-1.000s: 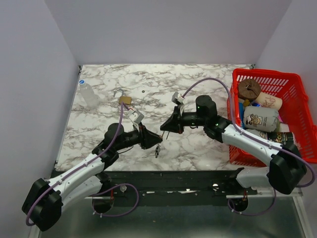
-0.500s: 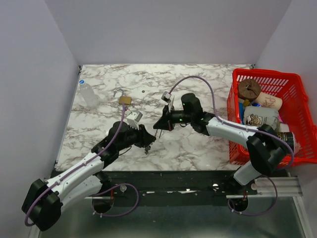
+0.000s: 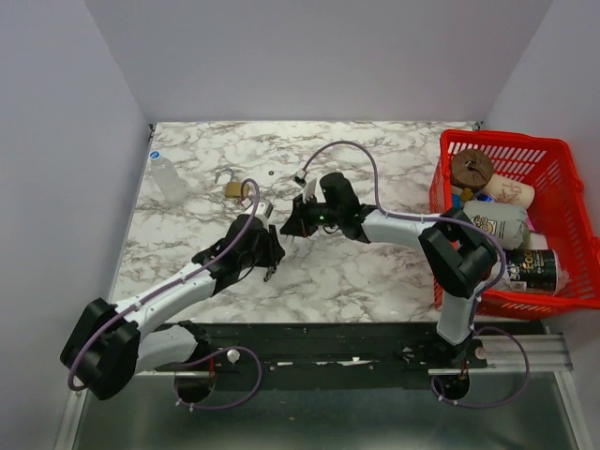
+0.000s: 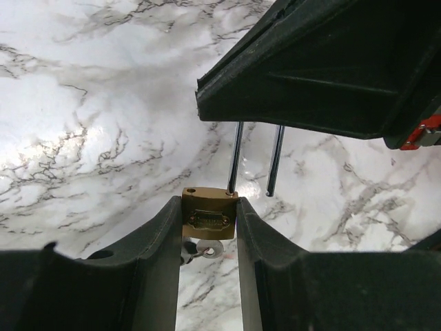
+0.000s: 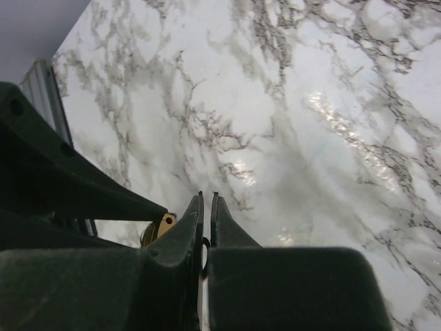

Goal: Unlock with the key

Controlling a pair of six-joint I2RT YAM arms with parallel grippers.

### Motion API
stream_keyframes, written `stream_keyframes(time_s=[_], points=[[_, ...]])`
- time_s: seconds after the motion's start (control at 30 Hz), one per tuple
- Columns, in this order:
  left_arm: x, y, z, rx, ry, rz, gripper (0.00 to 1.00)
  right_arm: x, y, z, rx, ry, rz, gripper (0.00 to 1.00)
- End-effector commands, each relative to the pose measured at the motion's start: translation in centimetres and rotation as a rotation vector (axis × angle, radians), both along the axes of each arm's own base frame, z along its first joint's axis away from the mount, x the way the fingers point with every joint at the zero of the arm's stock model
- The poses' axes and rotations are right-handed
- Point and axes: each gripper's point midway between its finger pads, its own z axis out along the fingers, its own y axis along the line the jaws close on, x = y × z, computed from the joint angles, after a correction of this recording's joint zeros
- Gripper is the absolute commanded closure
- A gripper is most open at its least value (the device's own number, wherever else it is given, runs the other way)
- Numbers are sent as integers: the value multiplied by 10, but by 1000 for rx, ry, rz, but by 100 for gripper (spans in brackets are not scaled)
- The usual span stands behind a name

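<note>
Our left gripper [image 4: 209,207] clamps the brass padlock [image 4: 209,218], with the key [image 4: 205,249] beneath it. Our right gripper [image 5: 205,201] pinches narrowly on its shackle [image 4: 236,155] above the desk [image 4: 83,103].

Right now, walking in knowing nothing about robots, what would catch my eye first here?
In the middle of the marble table, the left claw pinches a brass padlock whose long steel shackle runs up into the shut right claw. At the table's right edge sits a bright red basket crowded with cans and cups.
</note>
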Motion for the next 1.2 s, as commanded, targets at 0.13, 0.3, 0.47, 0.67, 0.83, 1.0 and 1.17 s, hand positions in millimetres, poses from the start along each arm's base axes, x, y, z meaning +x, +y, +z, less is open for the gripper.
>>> stream_keyframes(time_s=[0.13,0.3,0.47,0.67,0.83,1.0,1.17], points=[[50,-20,-5,82,-25,12,100,68,-37,-56,-141,13,-242,71],[65,-29,-23,149,6,-15,100,79,-57,-60,-142,68,-325,51],[77,-25,-34,227,13,-6,100,76,-72,-58,-149,67,-364,41],[79,-36,-43,198,47,-51,100,61,-86,-52,-142,70,-388,40],[70,-49,-43,130,70,-103,100,59,-96,-38,-141,13,-412,33],[75,-37,-47,128,86,-66,100,54,-101,-21,-120,-19,-415,30],[80,-29,-60,118,139,-55,100,49,-104,-9,-102,-36,-415,30]])
